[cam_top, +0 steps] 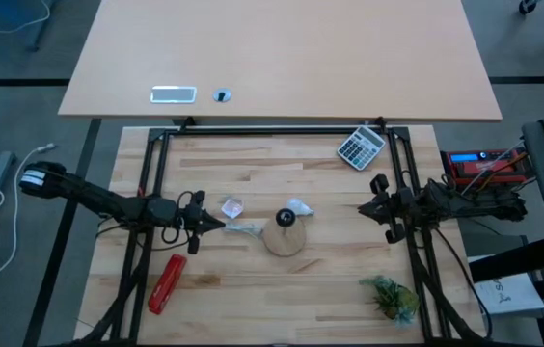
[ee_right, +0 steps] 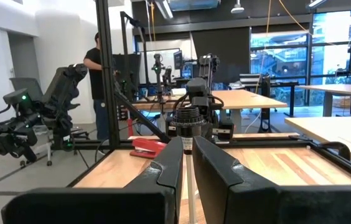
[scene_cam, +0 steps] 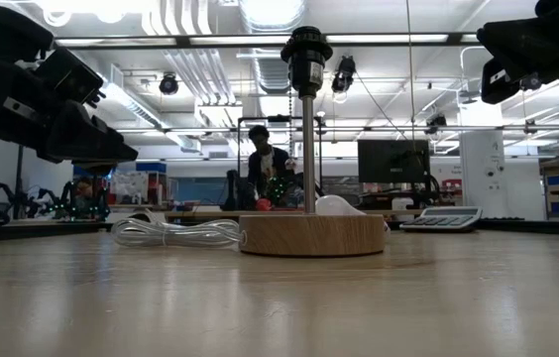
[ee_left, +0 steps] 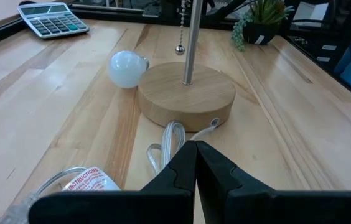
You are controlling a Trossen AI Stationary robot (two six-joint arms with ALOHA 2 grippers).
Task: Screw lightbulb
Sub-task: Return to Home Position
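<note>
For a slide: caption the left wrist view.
Lightbulb lying beside the wooden lamp base; left gripper shut and empty.

Pretty clearly a robotics lab, not anyone's home. The butcher-block workbench (cam_top: 253,289) sits inside a black metal frame (cam_top: 272,130), and there's an electronics box (cam_top: 475,169) stuffed with wires just off one edge. Look past the table and you get an open industrial ceiling with exposed ducts (scene_cam: 200,69), monitors (scene_cam: 393,161), more desks (ee_right: 250,96), big windows (ee_right: 300,50), another robot arm rig (ee_right: 14,134) and a person (scene_cam: 258,159) standing at a station.
</note>
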